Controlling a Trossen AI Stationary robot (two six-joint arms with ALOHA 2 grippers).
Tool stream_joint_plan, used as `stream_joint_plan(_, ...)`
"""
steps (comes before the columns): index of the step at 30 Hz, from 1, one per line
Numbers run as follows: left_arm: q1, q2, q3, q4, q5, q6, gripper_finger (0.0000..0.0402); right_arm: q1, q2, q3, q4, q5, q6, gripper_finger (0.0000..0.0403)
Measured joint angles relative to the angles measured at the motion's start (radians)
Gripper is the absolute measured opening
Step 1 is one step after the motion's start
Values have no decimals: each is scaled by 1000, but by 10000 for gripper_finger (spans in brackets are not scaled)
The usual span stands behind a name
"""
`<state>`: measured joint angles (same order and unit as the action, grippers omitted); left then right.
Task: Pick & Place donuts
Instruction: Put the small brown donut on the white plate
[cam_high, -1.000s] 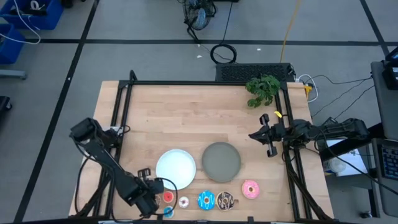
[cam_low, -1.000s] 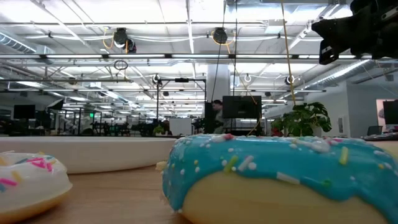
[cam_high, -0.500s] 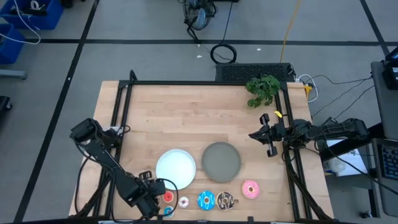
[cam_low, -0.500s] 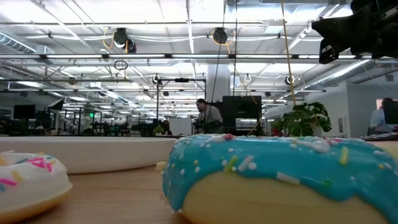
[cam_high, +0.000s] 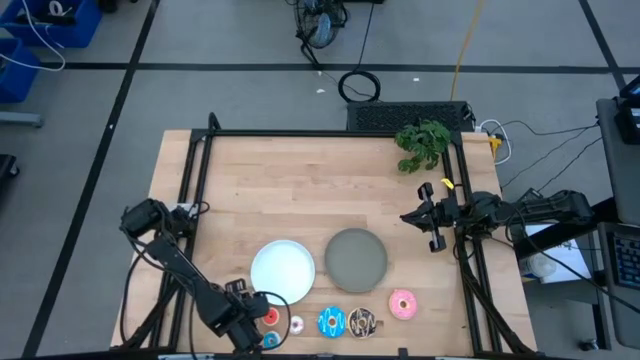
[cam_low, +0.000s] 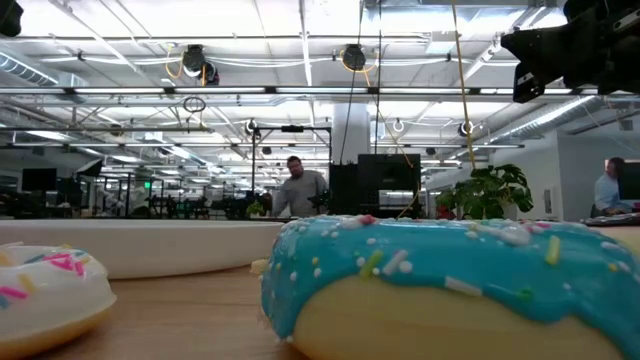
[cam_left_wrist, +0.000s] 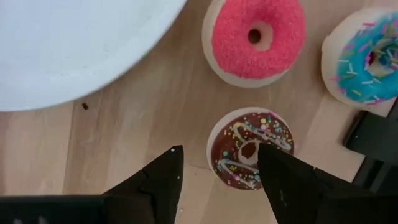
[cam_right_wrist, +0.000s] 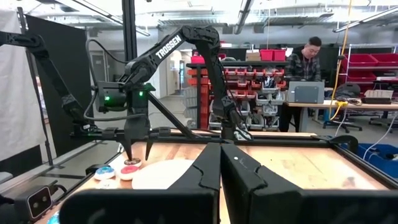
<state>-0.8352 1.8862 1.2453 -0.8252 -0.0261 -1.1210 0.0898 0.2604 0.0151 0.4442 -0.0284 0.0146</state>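
Note:
My left gripper (cam_high: 247, 318) stands open at the table's near left, fingers pointing down. A tiny brown sprinkled donut (cam_left_wrist: 250, 148) lies flat on the wood between its fingertips. Close by lie a tiny red donut (cam_left_wrist: 255, 37), a tiny blue one (cam_left_wrist: 367, 57) and a tiny whitish one (cam_high: 296, 324). Further right along the near edge rest the larger blue donut (cam_high: 331, 322), the dark brown one (cam_high: 362, 322) and the pink one (cam_high: 402, 304). My right gripper (cam_high: 412, 218) waits shut at the table's right side. My left gripper comes from above with one finger on each side of the tiny brown donut. One finger (cam_left_wrist: 280, 174) overlaps the donut's rim (cam_left_wrist: 283, 140) in the wrist view, and I cannot tell whether it touches. The donut lies flat on the table.
A round white plate (cam_high: 283, 270) sits just beyond the left gripper, and a round grey plate (cam_high: 356, 260) lies to its right. A green plant sprig (cam_high: 422, 145) lies at the far right corner. Black frame rails (cam_high: 200, 160) border the table. People stand in the room behind.
My left arm has shifted a little, its raised elbow moving toward the table's right, while its gripper stays over the tiny donuts. A person in the room behind has walked across.

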Motion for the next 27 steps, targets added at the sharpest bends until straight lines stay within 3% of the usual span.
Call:
stream_joint_plan(22, 13, 40, 0, 20, 23, 46, 206, 0, 0, 0, 13, 1, 0, 0)
stream_joint_plan(27, 13, 40, 0, 20, 27, 45, 177, 0, 0, 0, 31, 1, 0, 0)
